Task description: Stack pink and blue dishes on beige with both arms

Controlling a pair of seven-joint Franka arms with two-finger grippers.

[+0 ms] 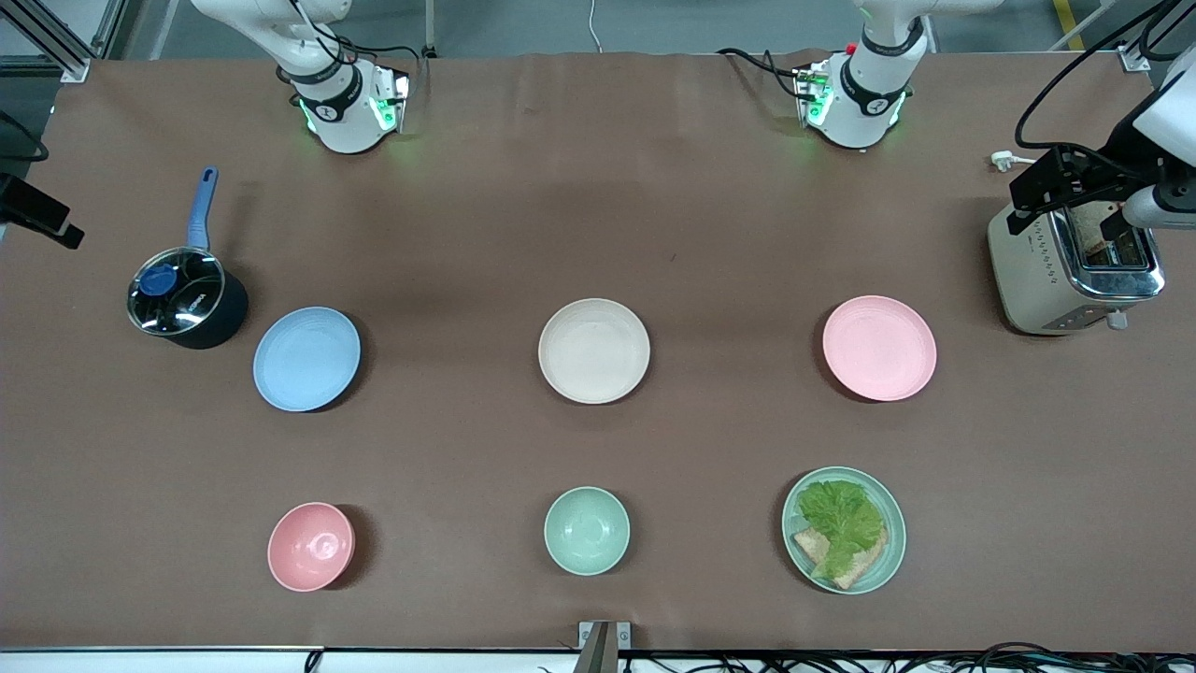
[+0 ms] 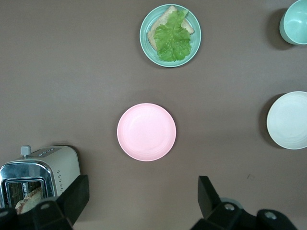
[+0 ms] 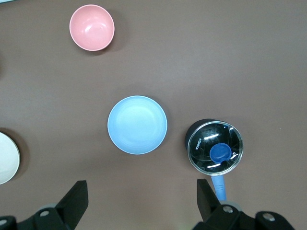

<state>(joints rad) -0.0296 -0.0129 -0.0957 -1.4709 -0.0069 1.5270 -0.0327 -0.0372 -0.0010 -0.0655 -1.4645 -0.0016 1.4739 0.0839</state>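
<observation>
The beige plate (image 1: 593,350) lies in the middle of the table. The pink plate (image 1: 878,348) sits toward the left arm's end and the blue plate (image 1: 306,358) toward the right arm's end, all three in one row and apart. In the left wrist view my left gripper (image 2: 144,191) hangs open, high over bare table beside the pink plate (image 2: 146,132), with nothing between its fingers. My right gripper (image 3: 141,191) is open too, high over bare table beside the blue plate (image 3: 137,124). Both grippers show in the front view.
A lidded saucepan (image 1: 182,299) stands close to the blue plate. A toaster (image 1: 1074,271) stands at the left arm's end. Nearer the front camera sit a pink bowl (image 1: 310,546), a mint bowl (image 1: 586,530) and a mint plate with lettuce and bread (image 1: 844,529).
</observation>
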